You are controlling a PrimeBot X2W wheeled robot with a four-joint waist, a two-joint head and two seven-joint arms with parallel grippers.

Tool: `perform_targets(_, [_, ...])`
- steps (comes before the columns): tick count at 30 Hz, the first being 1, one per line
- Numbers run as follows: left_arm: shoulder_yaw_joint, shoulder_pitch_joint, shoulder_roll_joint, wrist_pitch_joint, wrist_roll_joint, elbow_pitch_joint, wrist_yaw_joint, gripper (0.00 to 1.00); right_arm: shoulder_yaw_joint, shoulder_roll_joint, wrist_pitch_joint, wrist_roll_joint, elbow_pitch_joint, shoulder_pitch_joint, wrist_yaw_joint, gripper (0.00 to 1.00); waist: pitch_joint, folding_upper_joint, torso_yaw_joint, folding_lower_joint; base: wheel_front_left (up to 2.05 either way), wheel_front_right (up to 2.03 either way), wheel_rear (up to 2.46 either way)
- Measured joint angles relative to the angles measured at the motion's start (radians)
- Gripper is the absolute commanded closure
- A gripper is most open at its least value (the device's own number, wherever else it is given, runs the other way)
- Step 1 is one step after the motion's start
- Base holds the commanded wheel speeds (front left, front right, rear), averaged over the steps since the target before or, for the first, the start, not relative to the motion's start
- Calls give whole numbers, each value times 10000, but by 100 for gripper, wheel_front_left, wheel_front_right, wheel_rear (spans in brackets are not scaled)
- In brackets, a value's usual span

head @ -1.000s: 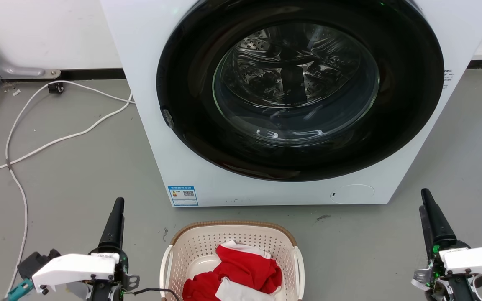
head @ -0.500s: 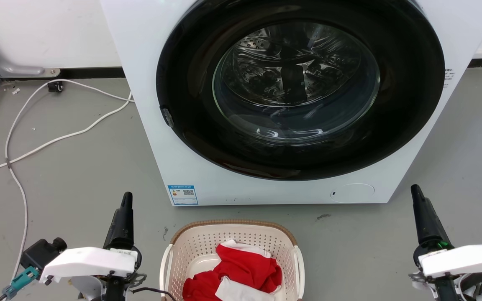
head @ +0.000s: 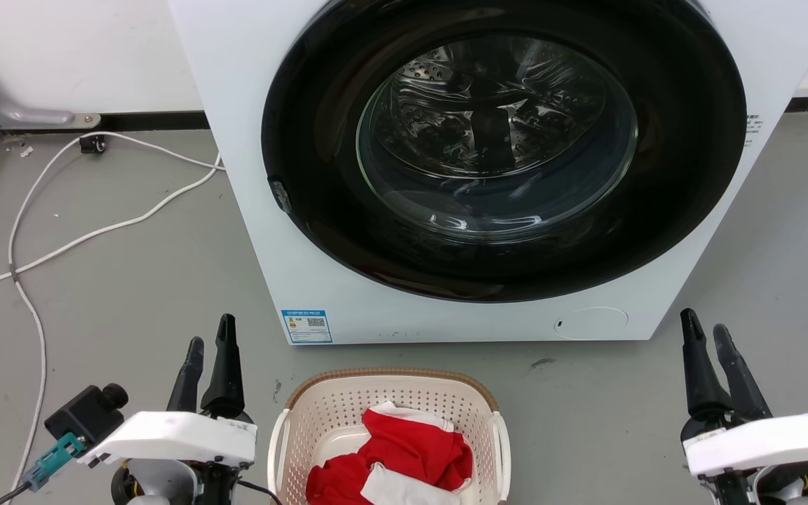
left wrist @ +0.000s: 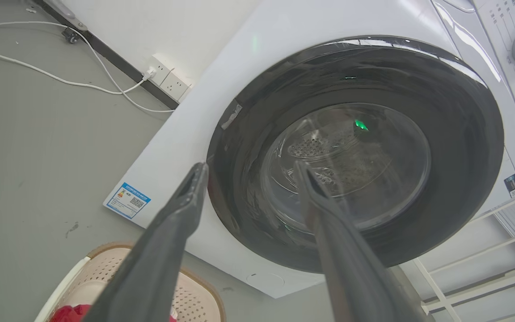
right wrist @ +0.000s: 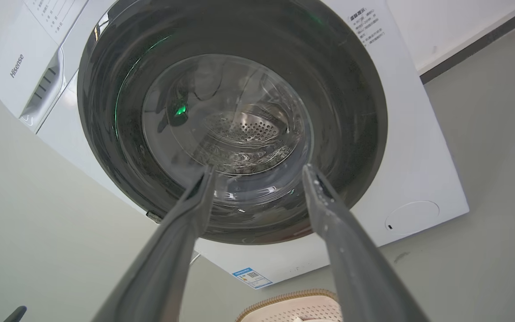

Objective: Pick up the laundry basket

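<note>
The laundry basket [head: 334, 414] stands on the grey floor [head: 130, 294], just in front of the washer [head: 446, 319], between the two arms. It holds red and white clothes [head: 404, 456]. Its white handles [head: 277, 449] face left and right. The near end is cut off by the frame edge, so the long axis cannot be told.

The left pincer [head: 211, 331] is spread and empty, just left of the basket. The right pincer [head: 704, 321] is likewise spread and empty, well apart to the right (the left arm is therefore nearer). Both point toward the washer.

Judgement: each pincer must turn inward to reach its handle.
</note>
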Motion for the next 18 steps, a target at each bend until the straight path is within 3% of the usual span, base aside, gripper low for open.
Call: perform_targets(18, [-267,153,10,-533,2130,-546,-12,0,176,-2,-537,-2368,-656,227,0,0,45,0,44,0,0,0,0])
